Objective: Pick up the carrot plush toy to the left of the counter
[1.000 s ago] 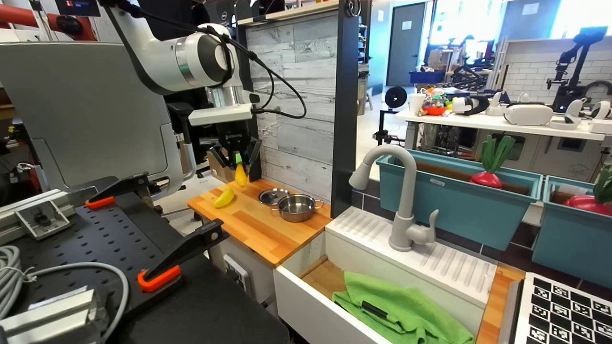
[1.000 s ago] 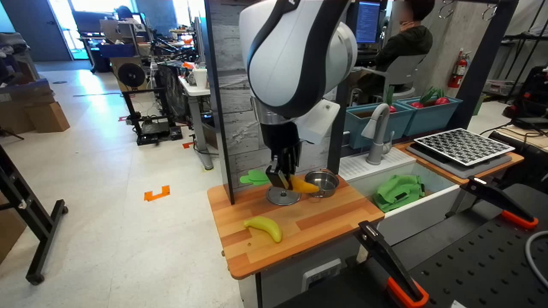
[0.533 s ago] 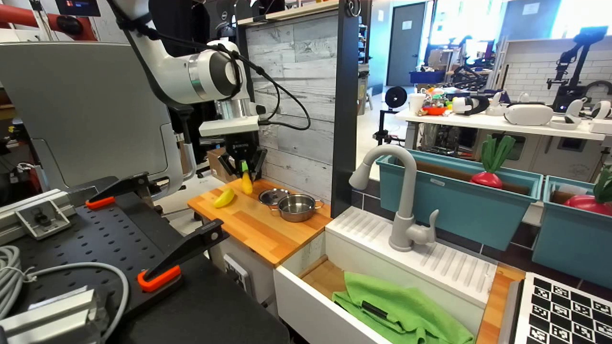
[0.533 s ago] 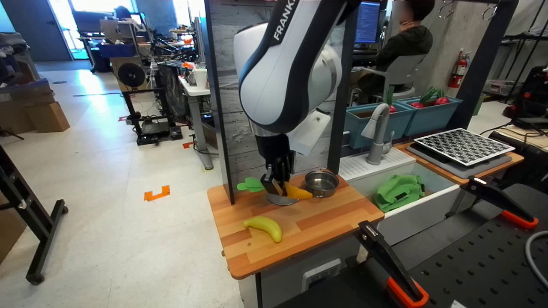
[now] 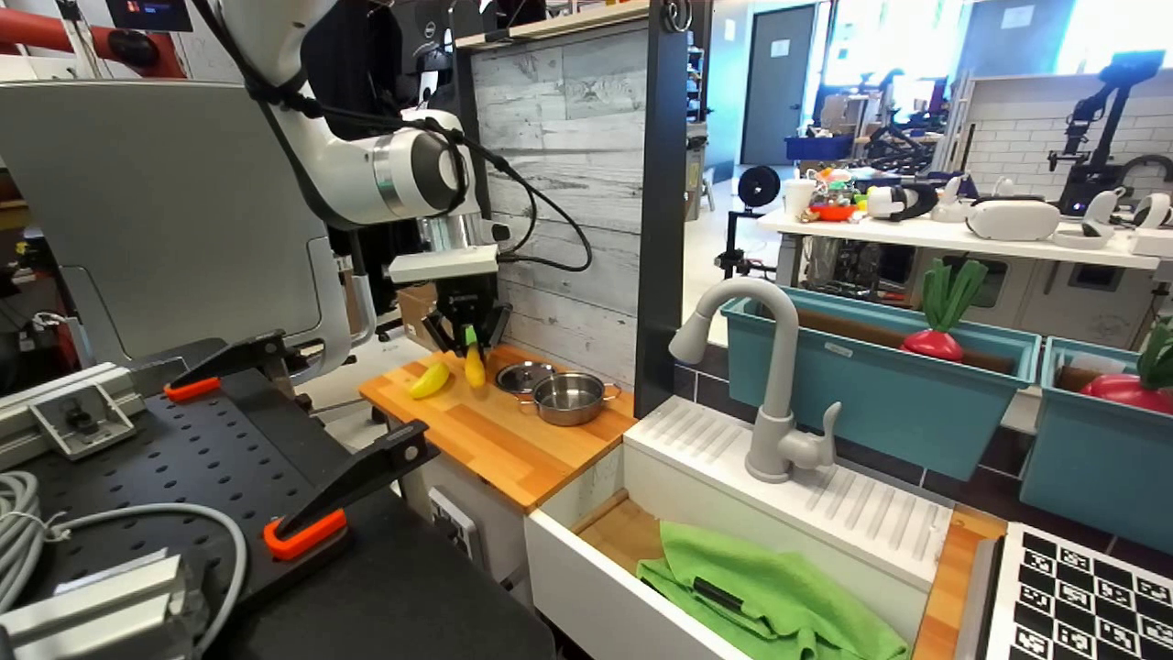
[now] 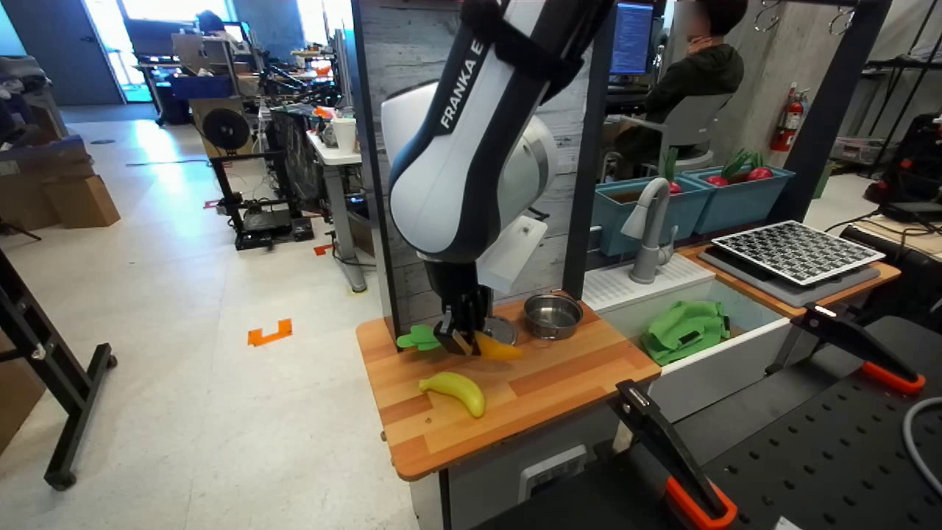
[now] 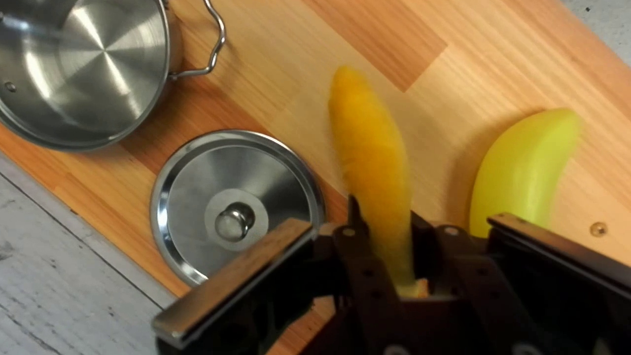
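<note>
The carrot plush toy is orange-yellow with green leaves. My gripper (image 7: 386,217) is shut on it near its leafy end, and its tapered body (image 7: 367,143) points forward in the wrist view. In both exterior views the gripper (image 5: 470,346) (image 6: 464,340) holds the carrot (image 5: 475,371) (image 6: 500,349) low over the wooden counter (image 5: 513,449) (image 6: 567,394), close to the pot lid. I cannot tell if its tip touches. The green leaves stick out behind the fingers in an exterior view; they are hidden in the wrist view.
A yellow banana (image 6: 458,392) lies on the counter near the gripper; it also shows in the wrist view (image 7: 522,172). A metal pot (image 7: 98,74) and its lid (image 7: 236,202) stand by the wall panel (image 5: 568,229). A white sink (image 5: 623,596) with a grey faucet (image 5: 779,385) adjoins the counter.
The gripper has moved down toward the counter with the carrot in it, and somewhat closer to the banana and away from the pot. The banana, pot and lid have not moved.
</note>
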Controlling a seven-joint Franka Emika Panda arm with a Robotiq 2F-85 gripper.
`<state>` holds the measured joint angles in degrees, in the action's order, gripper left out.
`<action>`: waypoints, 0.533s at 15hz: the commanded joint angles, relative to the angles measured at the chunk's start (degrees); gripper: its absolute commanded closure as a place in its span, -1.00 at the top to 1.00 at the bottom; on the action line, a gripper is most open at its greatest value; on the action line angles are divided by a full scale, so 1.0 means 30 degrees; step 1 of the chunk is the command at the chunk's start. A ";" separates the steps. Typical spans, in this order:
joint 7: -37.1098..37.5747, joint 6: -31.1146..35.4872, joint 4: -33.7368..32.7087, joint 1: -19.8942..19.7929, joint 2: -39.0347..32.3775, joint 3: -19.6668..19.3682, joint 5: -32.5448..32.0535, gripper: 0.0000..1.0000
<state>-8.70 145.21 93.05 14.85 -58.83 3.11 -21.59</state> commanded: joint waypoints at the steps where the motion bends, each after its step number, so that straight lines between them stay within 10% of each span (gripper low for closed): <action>1: 0.0208 -0.1075 -0.1803 0.0424 -0.1104 -0.0144 0.0450 -0.93; 5: 0.0251 -0.1807 -0.2693 0.0584 -0.1662 -0.0168 0.0390 -0.93; 6: 0.0247 -0.1847 -0.2815 0.0658 -0.1741 -0.0233 0.0287 -0.23; 8: 0.0175 -0.2002 -0.2987 0.0692 -0.1829 -0.0228 0.0224 -0.10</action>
<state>-7.86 141.53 87.45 15.82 -62.61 3.11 -21.52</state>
